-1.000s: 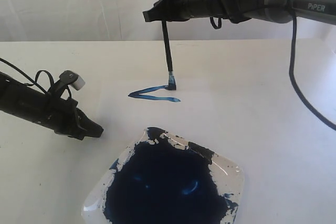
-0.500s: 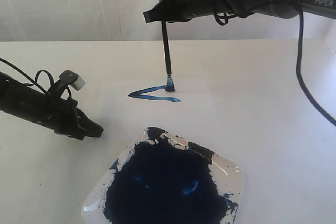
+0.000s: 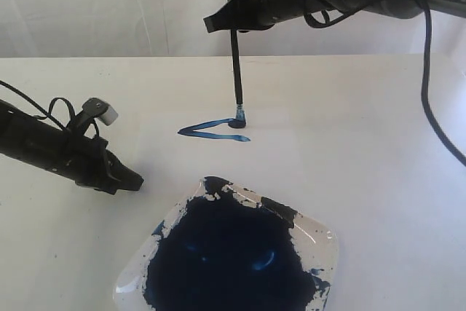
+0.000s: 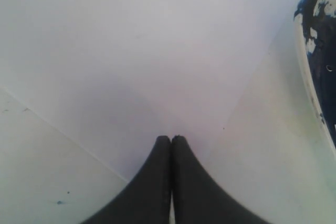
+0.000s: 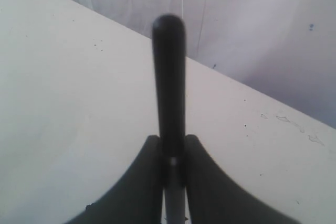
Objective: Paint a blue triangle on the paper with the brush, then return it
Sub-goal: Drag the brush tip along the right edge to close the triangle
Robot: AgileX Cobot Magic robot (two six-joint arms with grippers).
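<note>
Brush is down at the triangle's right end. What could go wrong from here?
1. The brush tip sits on the paper at a dark blob on the upper right end of the blue triangle; pausing there could spread it.
2. The right hand grips the handle high up, so side drag may tilt the brush and bend the closing stroke.
3. The triangle's right side looks open; lifting now would leave it unfinished.
</note>
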